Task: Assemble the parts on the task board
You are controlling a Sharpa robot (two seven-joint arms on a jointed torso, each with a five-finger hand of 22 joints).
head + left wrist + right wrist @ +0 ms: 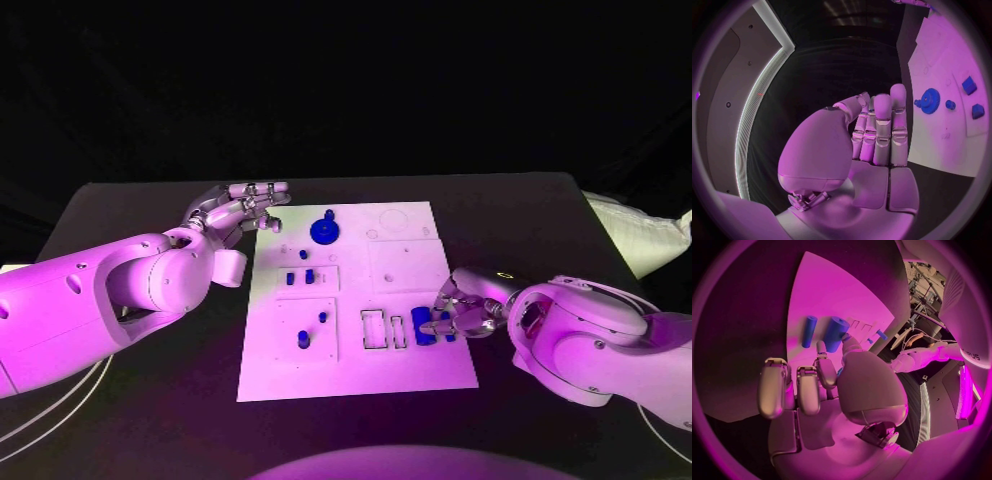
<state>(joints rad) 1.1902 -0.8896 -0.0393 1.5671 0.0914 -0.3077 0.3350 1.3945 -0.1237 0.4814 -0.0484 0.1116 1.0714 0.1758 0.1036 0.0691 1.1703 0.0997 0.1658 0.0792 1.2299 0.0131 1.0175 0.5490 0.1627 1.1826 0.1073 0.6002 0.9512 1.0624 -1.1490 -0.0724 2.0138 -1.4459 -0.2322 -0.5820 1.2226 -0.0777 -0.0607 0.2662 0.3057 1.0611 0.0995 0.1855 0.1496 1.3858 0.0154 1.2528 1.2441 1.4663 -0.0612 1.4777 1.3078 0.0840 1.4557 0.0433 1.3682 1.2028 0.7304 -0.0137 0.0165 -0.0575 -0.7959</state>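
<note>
The white task board (411,365) lies mid-table. A blue gear (327,232) (929,100) stands near its far edge, with small blue parts (297,278) (969,85) and two more (312,328) toward the board's left side. At the right edge lie a thin blue cylinder (809,331) and a thick blue cylinder (423,325) (836,332) beside two empty slots (384,329). My right hand (464,312) (826,385) pinches the thick cylinder's near end between thumb and a finger. My left hand (238,213) (876,132) hovers off the board's far left corner, fingers straight, holding nothing.
A white bag (642,235) sits at the table's right edge. Black table surface (144,400) surrounds the board on all sides. My left forearm (116,300) lies over the table left of the board.
</note>
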